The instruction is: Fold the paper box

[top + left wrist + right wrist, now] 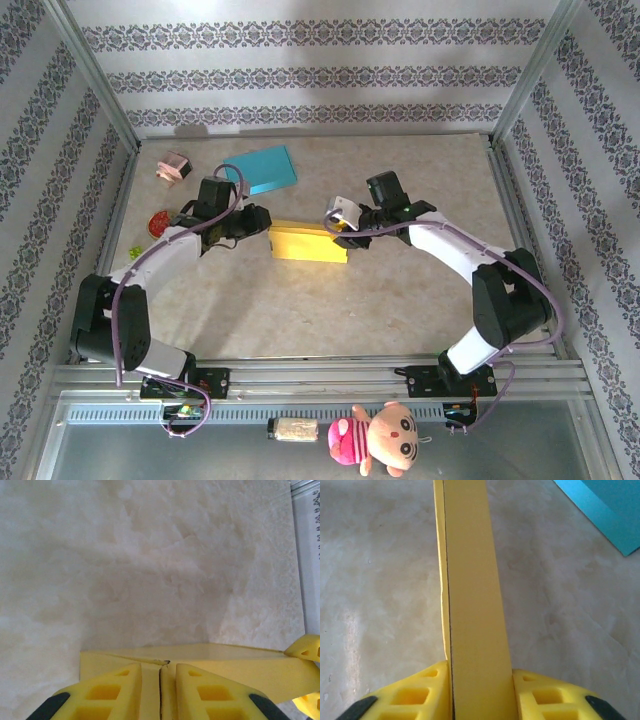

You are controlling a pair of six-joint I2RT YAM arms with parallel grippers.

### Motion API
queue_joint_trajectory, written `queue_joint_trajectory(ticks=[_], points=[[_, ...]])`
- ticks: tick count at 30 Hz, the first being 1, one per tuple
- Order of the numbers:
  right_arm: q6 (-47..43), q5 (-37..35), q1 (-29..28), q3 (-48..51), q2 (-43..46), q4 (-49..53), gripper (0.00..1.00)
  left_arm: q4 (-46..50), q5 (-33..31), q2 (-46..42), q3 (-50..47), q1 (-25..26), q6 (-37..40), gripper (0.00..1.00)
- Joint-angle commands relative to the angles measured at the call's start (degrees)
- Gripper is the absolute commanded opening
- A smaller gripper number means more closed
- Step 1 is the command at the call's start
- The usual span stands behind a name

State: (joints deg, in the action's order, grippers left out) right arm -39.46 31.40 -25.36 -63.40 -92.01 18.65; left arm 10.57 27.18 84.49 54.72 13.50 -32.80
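The yellow paper box (308,242) stands upright and long at the middle of the table. At its left end my left gripper (258,222) has its fingers pressed on a thin folded flap of the box (240,665); the left gripper (159,672) is part open around it, with a dark seam between the paper layers. My right gripper (340,228) holds the right end. In the right wrist view the box (470,580) runs away as a narrow upright strip, and the right gripper (481,672) has both fingers against its sides.
A teal sheet (262,168) lies behind the box, its corner also in the right wrist view (605,505). A pink object (173,168), a red one (158,223) and a small green one (134,250) sit far left. A plush doll (380,440) lies before the arm bases.
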Motion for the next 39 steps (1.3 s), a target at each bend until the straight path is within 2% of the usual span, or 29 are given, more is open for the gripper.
queue_joint_trajectory(ticks=[1,7,13,16,18,20,22,25,29,36,39], points=[[2.89,-1.90,-0.82,-1.74,-2.17,3.59,0.39,6.10,-3.88,5.93,-4.29,0.63,2.82,0.24],[11.71,3.74,-0.18,-2.66,0.74,2.47,0.64,5.47,-3.57,6.29,-6.11,0.81,2.56,0.23],[22.52,0.50,0.46,-2.51,5.52,-1.68,0.76,5.33,-3.50,3.32,-7.69,1.22,2.45,0.23],[32.02,-1.57,1.37,-2.18,8.02,-4.07,0.81,3.53,-3.71,1.55,-9.78,2.18,1.25,0.23],[44.93,-4.24,2.83,-0.70,9.90,-7.20,0.84,2.44,-4.07,0.28,-11.44,2.53,0.44,0.22],[58.48,-7.03,4.33,0.43,10.92,-7.65,0.81,1.36,-4.29,-0.36,-12.63,2.62,-0.14,0.22],[67.91,-11.48,4.45,1.81,11.55,-4.10,0.78,1.00,-4.25,-0.02,-12.77,2.71,-0.25,0.22],[75.98,-12.94,3.86,4.53,12.87,-0.34,0.71,0.95,-3.88,0.63,-12.02,2.78,0.12,0.22],[85.33,-10.18,2.19,8.33,14.45,1.18,0.58,1.08,-3.65,1.21,-11.98,3.09,0.44,0.22],[89.13,-12.05,-1.83,11.55,14.12,-1.67,0.38,0.77,-3.29,0.35,-13.33,3.33,0.17,0.22],[87.41,-13.44,-3.29,12.78,11.76,-2.43,0.28,0.90,-3.58,-0.82,-15.19,4.18,-0.61,0.22]])
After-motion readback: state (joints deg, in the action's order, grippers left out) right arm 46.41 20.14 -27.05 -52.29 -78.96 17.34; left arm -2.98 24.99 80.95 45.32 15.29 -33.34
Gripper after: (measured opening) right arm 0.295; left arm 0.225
